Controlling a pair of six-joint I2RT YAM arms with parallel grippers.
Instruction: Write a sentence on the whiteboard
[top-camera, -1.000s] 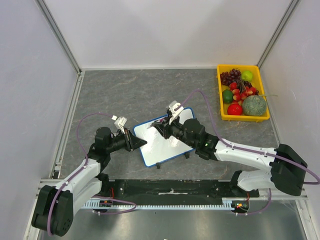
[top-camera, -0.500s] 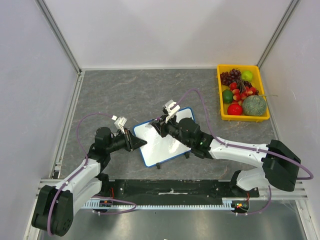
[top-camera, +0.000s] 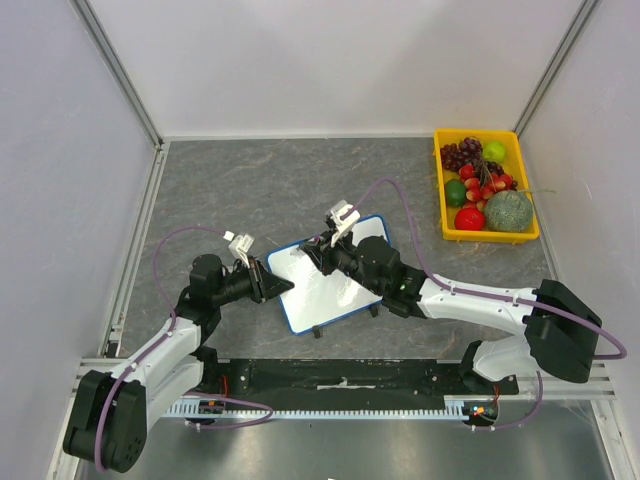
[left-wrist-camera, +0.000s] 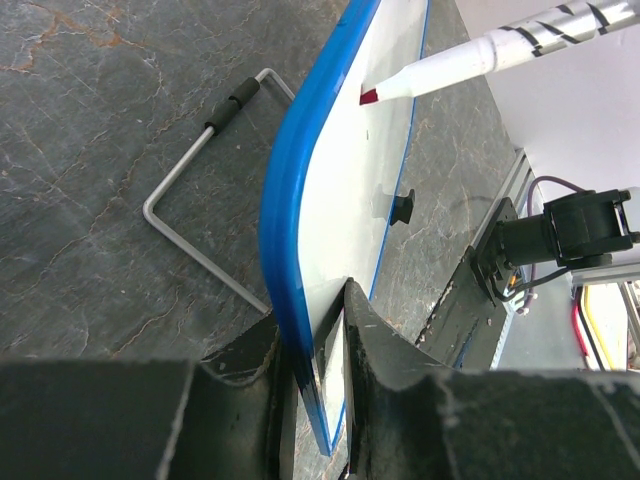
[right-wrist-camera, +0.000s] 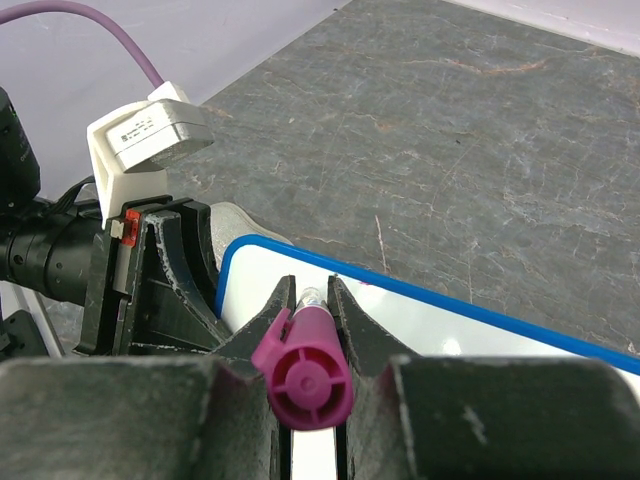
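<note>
Dark grey marbled bench (top-camera: 270, 180) under everything here. Centre frame, the blue-rimmed whiteboard (top-camera: 320, 290), small black feet showing along its lower edge. A bent wire stand (left-wrist-camera: 226, 110) rests on the stone beside its rim. Upper right, a yellow tray (top-camera: 439, 190) of fruit sits flat, well apart from the board.

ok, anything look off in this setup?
Nothing damaged or spilled. The whiteboard sits diagonal on the table, its rim pinched by the left tool; the right tool holds a marker near its unmarked face.
</note>
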